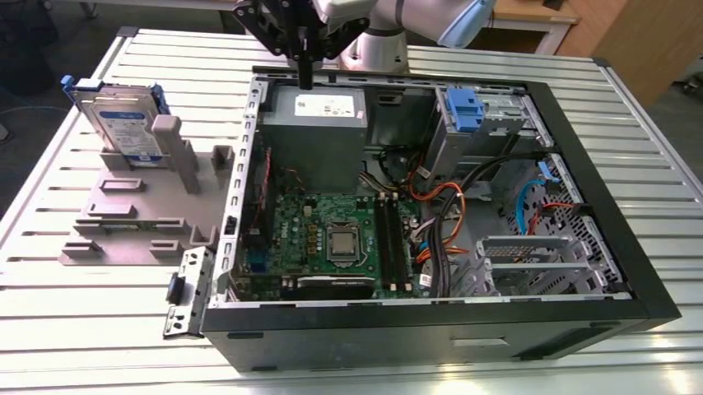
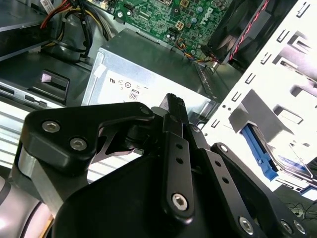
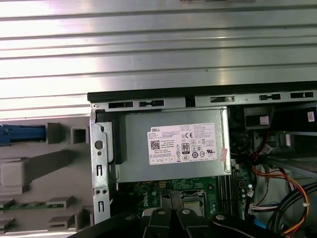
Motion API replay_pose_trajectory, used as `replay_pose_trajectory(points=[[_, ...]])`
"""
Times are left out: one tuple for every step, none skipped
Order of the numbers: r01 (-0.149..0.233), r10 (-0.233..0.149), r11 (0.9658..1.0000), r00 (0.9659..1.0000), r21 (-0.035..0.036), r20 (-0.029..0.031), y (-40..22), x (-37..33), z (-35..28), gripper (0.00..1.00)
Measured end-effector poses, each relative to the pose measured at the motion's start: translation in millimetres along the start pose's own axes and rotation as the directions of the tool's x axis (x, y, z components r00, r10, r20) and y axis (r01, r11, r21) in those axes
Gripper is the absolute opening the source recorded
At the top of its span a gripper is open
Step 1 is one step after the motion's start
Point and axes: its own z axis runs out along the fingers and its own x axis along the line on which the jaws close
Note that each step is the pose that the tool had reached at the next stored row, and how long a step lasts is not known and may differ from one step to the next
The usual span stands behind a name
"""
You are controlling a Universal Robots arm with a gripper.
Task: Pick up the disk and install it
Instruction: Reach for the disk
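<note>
Disk [image 1: 123, 123] stands on edge in the grey slotted stand [image 1: 132, 222], to the exterior view's left of the open computer case [image 1: 621, 206] and well apart from the claw.

Nearest us inside the case lies the motherboard [image 1: 329, 230]. Orange and black cables [image 1: 439, 197] run between it and a bare metal cage [image 1: 528, 263]. Further back sits the power supply [image 1: 315, 123], and above its far edge hangs the gripper [image 1: 304, 81], its fingers together and gripping nothing.

We judge three risks from here. A low sideways path could clip the case rim or the stand's posts. A grip off the middle of the upright disk could tip it or drag the light stand along. Loose cables near the bays could snag the disk's blue rail as it goes in.

Everything rests on a table [image 1: 88, 329] of ribbed metal slats, bright with glare. Beyond its far edge we see wooden furniture [image 1: 637, 41] and, on the exterior view's left, dark floor.
</note>
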Motion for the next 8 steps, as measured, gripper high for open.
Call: replay_pose_trajectory(points=[[0.0, 0.0, 1.0, 1.0, 0.0, 0.0, 0.0, 0.2, 0.0, 0.11], [0.0, 0.0, 1.0, 1.0, -0.0001, 0.0, 0.0, 0.3, 0.0, 0.11], [0.0, 0.0, 1.0, 1.0, -0.0001, 0.0, 0.0, 0.5, 0.0, 0.11], [0.0, 0.0, 1.0, 1.0, -0.0001, 0.0, -0.1, 0.7, 0.0, 0.11], [0.0, 0.0, 1.0, 1.0, 0.0, 0.0, -0.1, 0.9, 0.0, 0.11], [0.0, 0.0, 1.0, 1.0, -0.0001, 0.0, -0.1, 1.1, 0.0, 0.11], [0.0, 0.0, 1.0, 1.0, 0.0, 0.0, -0.1, 1.3, 0.0, 0.11], [0.0, 0.0, 1.0, 1.0, -0.0001, 0.0, -0.1, 1.5, 0.1, 0.11]])
